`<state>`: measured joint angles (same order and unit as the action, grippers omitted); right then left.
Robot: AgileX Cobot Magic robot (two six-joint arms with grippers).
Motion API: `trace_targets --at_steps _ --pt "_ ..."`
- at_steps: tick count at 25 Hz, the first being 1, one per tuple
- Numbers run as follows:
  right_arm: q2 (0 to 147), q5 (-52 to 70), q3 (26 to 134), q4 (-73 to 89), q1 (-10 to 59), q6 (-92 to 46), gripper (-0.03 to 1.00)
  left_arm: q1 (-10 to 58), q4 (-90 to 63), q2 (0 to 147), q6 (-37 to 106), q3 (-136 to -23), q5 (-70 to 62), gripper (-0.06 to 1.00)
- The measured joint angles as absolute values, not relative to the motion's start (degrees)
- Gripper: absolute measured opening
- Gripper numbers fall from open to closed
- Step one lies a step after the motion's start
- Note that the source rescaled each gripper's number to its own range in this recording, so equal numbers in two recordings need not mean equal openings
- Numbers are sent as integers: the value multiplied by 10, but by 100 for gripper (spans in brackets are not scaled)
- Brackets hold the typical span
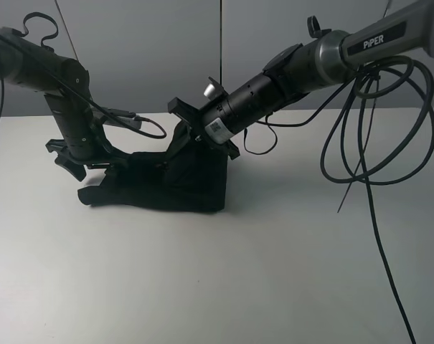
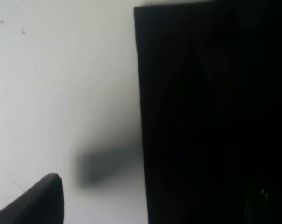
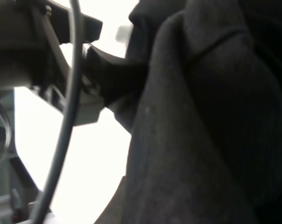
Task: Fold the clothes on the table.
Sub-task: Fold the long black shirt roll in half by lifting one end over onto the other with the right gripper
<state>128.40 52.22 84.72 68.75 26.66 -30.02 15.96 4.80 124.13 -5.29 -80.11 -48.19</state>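
The black T-shirt [image 1: 166, 188] lies folded into a compact dark block on the white table [image 1: 224, 279], left of the middle and towards the far edge; no print shows on the cloth that faces up. The right gripper [image 1: 177, 147] reaches across from the right and is closed on the shirt's upper layer, and the fabric rises in a peak to meet it. In the right wrist view one black finger [image 3: 115, 77] presses into bunched dark cloth. The left gripper [image 1: 84, 166] hangs at the shirt's left end with its jaws spread wide and nothing between them. In its wrist view a single fingertip [image 2: 38, 205] sits over bare tabletop, apart from the shirt's straight edge. Loops of black cable [image 1: 374, 136] hang from the right arm, well clear of the shirt.
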Motion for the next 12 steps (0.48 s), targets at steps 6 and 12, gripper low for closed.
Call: trace_targets --at_steps 6,12 --pt "1317 497 848 772 299 -347 12 160 46 1241 -48 -801 -482 99" --pt "1334 464 854 827 313 -375 12 160 41 1241 -48 -801 -484 99"
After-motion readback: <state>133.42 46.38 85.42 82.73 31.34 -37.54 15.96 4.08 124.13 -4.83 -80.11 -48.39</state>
